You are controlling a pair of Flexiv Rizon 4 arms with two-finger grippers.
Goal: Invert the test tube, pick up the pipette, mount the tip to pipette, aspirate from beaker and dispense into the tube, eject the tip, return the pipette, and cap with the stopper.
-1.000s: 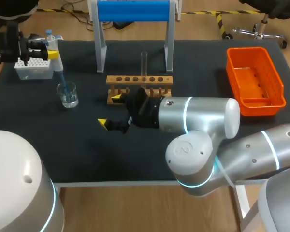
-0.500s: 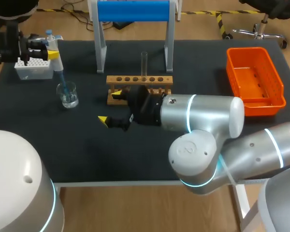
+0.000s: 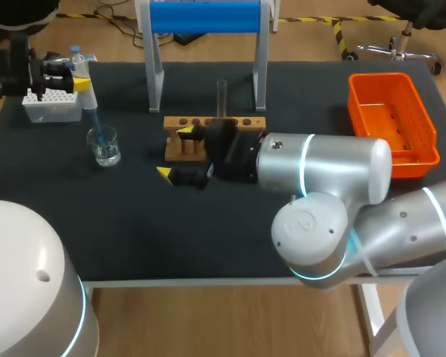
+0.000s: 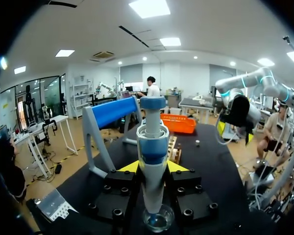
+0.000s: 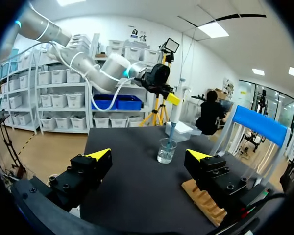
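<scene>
Bare mat lay between beaker and rack; right gripper blocked the rack's lower right part; blue stand stood close behind.

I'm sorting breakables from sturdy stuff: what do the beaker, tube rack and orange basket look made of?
Beaker: clear, glossy and see-through, likely glass, perhaps plastic.
Tube rack: light matte wood, tan with drilled holes.
Orange basket: moulded plastic by its uniform bright colour and slight gloss.
</scene>
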